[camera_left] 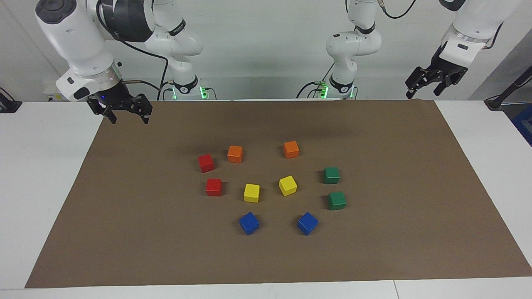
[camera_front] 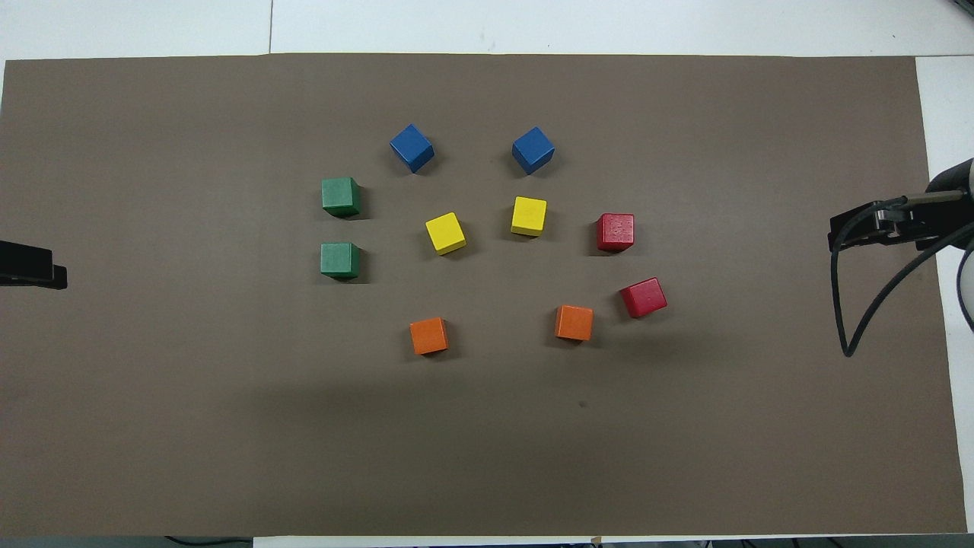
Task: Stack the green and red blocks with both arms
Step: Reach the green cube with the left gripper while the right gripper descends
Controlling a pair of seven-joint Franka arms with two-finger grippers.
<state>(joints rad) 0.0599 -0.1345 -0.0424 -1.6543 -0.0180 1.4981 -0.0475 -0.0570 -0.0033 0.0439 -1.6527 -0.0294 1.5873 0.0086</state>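
Two dark green blocks (camera_left: 331,175) (camera_left: 336,200) sit side by side on the brown mat toward the left arm's end, also in the overhead view (camera_front: 339,259) (camera_front: 340,196). Two red blocks (camera_left: 205,162) (camera_left: 214,187) sit toward the right arm's end, also in the overhead view (camera_front: 643,297) (camera_front: 615,231). All lie apart, none stacked. My right gripper (camera_left: 129,119) is open and empty, raised over the mat's edge at its own end (camera_front: 875,224). My left gripper (camera_left: 424,92) is open and empty, raised off the mat's edge at its end (camera_front: 30,266).
Two orange cubes (camera_left: 235,154) (camera_left: 291,149) lie nearest the robots, two yellow cubes (camera_left: 251,193) (camera_left: 287,185) in the middle, and two blue cubes (camera_left: 249,223) (camera_left: 307,223) farthest. The brown mat (camera_left: 124,232) covers a white table.
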